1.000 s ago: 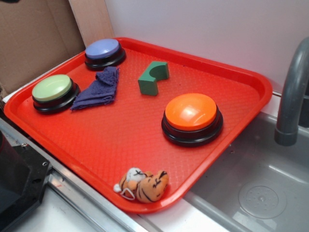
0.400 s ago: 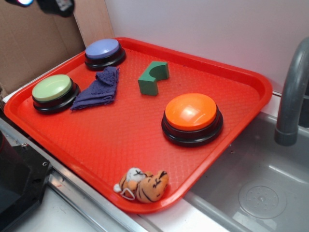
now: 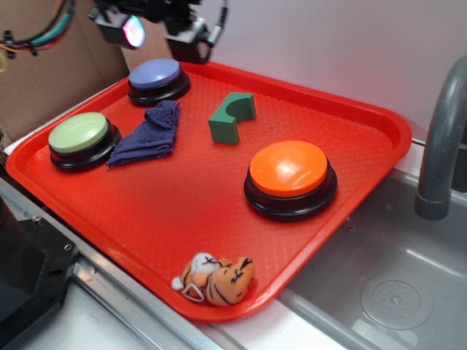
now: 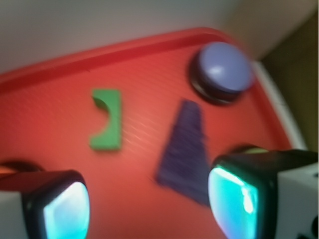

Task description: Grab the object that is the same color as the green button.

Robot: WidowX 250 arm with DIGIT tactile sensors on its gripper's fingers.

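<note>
- Overhead in the exterior view, the gripper [image 3: 157, 29] hangs at the upper left of the frame, above the far corner of the red tray [image 3: 379, 120]; one glowing pad [image 3: 133, 30] shows, and from here I cannot tell how wide the jaws stand.
- The green arch block [image 3: 232, 117] lies on the tray in the upper middle of the frame, its notch facing right, apart from everything else and untouched.
- The green button [image 3: 79, 134] sits at the left edge of the tray, with the purple cloth [image 3: 149, 136] just beside it on its right.
- The blue-purple button [image 3: 155, 76] stands at the tray's far left corner, below the gripper; the orange button [image 3: 290, 173] is right of centre.
- A small tiger toy [image 3: 217, 280] lies at the tray's near rim, bottom centre; a grey faucet [image 3: 443, 138] and sink [image 3: 394, 292] fill the right side.
- The wrist view is blurred: two pads [image 4: 65, 209] glow cyan in the lower corners, spread wide with nothing between them.
- There the arch block [image 4: 107, 119] sits left of centre, the cloth [image 4: 185, 149] right of centre, the blue-purple button [image 4: 223, 69] upper right.
</note>
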